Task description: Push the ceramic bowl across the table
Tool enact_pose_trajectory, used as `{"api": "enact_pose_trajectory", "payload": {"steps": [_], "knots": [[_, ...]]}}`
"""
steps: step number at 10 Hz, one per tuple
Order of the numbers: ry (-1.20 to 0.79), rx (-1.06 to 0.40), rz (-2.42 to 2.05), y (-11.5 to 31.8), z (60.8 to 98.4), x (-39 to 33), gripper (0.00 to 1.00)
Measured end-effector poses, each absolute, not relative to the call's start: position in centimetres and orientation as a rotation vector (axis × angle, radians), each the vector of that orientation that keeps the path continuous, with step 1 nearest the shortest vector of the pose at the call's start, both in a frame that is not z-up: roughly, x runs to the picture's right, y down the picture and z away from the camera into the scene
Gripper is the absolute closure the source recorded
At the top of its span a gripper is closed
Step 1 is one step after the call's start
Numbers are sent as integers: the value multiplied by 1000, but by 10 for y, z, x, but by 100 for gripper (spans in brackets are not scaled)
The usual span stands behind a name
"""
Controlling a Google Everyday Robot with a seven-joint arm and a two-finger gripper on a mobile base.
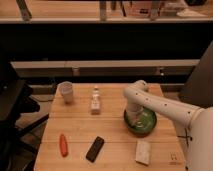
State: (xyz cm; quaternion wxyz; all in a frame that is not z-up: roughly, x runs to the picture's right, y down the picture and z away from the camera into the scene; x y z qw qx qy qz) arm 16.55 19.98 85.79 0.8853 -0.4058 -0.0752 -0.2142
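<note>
The green ceramic bowl sits on the right half of the light wooden table. My white arm reaches in from the right, bends above the bowl and points down. The gripper is at the bowl's left inner side, touching or just inside its rim. The arm's lower link hides the bowl's left part.
A white cup stands at the back left. A small pale bottle stands mid-table, left of the bowl. A red-orange stick-like item and a black flat object lie at the front. A white block lies in front of the bowl.
</note>
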Motion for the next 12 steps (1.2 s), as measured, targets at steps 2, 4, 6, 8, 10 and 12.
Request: {"api": "enact_pose_trajectory", "payload": {"steps": [2,4,6,8,10,12], "knots": [[-158,-843,-440,199,857,166,97],[-157,-846,-448,199,857,164,97],[-159,-857,-480,201,858,152,97],[-161,-856,-478,199,856,152,97],[-159,-856,-483,200,856,153,97],[-158,-875,-523,207,852,139,97]]}}
